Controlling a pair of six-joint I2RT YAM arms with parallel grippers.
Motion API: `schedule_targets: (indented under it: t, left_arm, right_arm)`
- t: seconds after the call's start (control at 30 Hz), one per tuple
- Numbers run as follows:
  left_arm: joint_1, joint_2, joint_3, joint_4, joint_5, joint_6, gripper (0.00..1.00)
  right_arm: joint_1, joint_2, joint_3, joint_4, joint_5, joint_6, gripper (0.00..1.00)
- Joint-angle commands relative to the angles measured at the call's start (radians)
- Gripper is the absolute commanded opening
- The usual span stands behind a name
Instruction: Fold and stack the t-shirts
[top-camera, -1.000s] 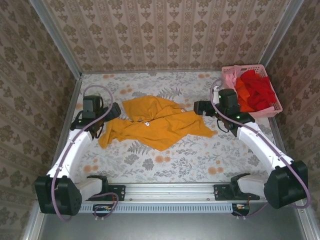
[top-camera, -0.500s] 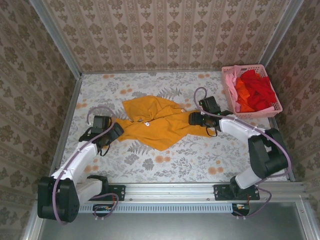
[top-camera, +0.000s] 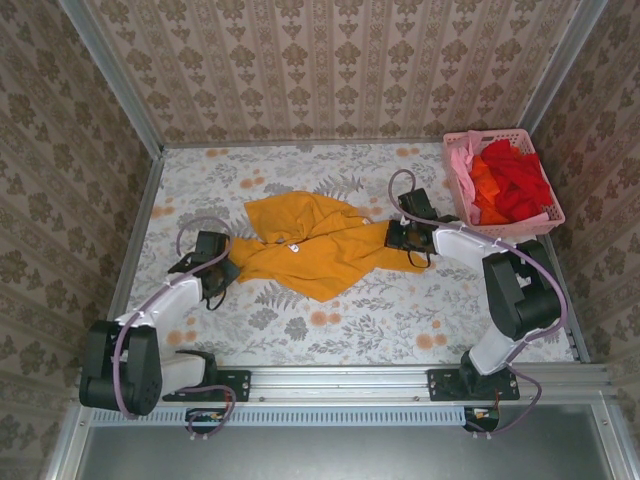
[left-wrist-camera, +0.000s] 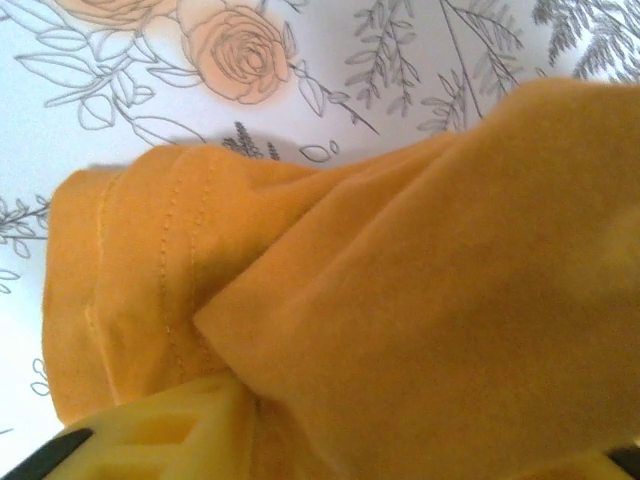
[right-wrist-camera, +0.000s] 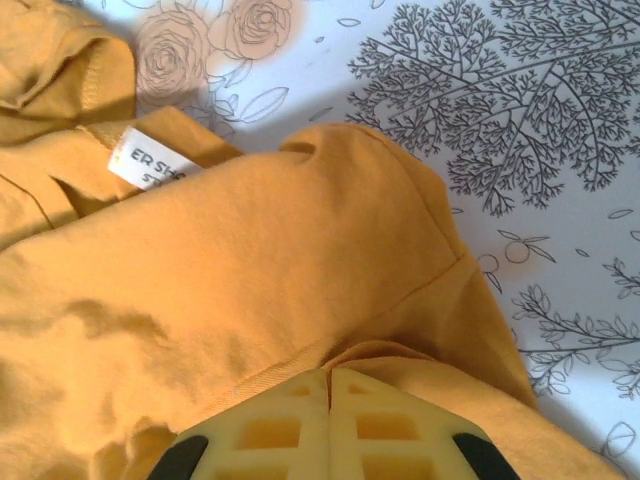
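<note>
Orange-yellow t-shirt crumpled mid-desk, stretched between my 2 arms. Red and orange t-shirts heaped in pink basket, far-right corner. My right end effector pressed together, pinching shirt's right edge. My left end effector at sleeve hem, cloth heaped over it; can't tell if pinching. White label near collar.

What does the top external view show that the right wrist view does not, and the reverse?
Top external, not right wrist: the pink basket at the far right holding red t-shirts, and the left gripper at the left edge of the orange-yellow t-shirt.
Right wrist, not top external: printed letters on the shirt's white label, and the right gripper with its jaws pressed together at a fold of cloth.
Both: the orange-yellow t-shirt lying crumpled on the floral table.
</note>
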Motion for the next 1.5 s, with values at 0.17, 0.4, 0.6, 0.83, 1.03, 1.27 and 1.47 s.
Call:
schedule_targets:
  t: [0.17,0.4,0.6,0.83,1.03,1.27,1.47]
  left_arm:
    - [-0.004,-0.111,0.044,-0.068,-0.106,0.070,0.00]
    - [0.001,-0.190,0.212,-0.188,-0.136,0.204,0.00]
    - [0.027,-0.261,0.417,-0.207,-0.196,0.375,0.00]
    - [0.043,-0.339,0.619,-0.197,-0.232,0.500,0.00]
    - [0.044,-0.379,0.707,-0.199,-0.188,0.530,0.00]
    - [0.045,-0.338,0.742,-0.122,-0.185,0.543,0.00]
    - [0.083,-0.100,0.813,-0.086,-0.086,0.555,0.00]
  right_arm:
    - [-0.004,-0.109,-0.005,0.043,0.004,0.008,0.00]
    - [-0.023,-0.233,0.052,0.037,0.028,-0.029,0.00]
    - [-0.051,-0.424,0.158,0.030,0.093,-0.158,0.00]
    - [-0.050,-0.685,0.178,0.108,0.090,-0.298,0.00]
    - [-0.049,-0.844,0.156,0.189,0.000,-0.330,0.00]
    - [-0.048,-0.835,0.193,0.212,-0.036,-0.361,0.00]
    - [-0.049,-0.662,0.227,0.164,0.049,-0.393,0.00]
